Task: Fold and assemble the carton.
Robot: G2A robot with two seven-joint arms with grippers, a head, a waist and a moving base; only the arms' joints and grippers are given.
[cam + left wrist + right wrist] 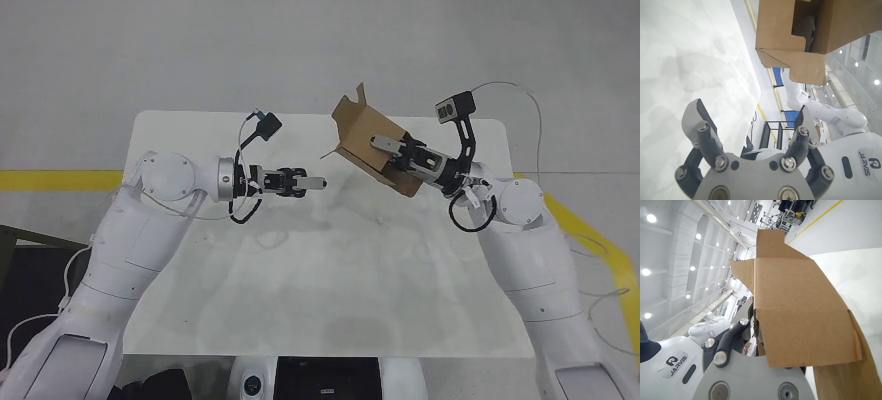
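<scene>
Gripped a wall of the carton at one o'clock with the right gripper (light, crease-prone board, probably best pinched near a fold), with the left gripper spread wide, empty.

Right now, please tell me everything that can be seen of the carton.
The carton is plain brown corrugated cardboard, partly opened into a box shape, with loose notched flaps unfolded at its open ends. It is tilted and appears lifted over the far part of the white table rather than resting on it. The right claw is shut on one of its walls. The open left claw is apart from it.
</scene>
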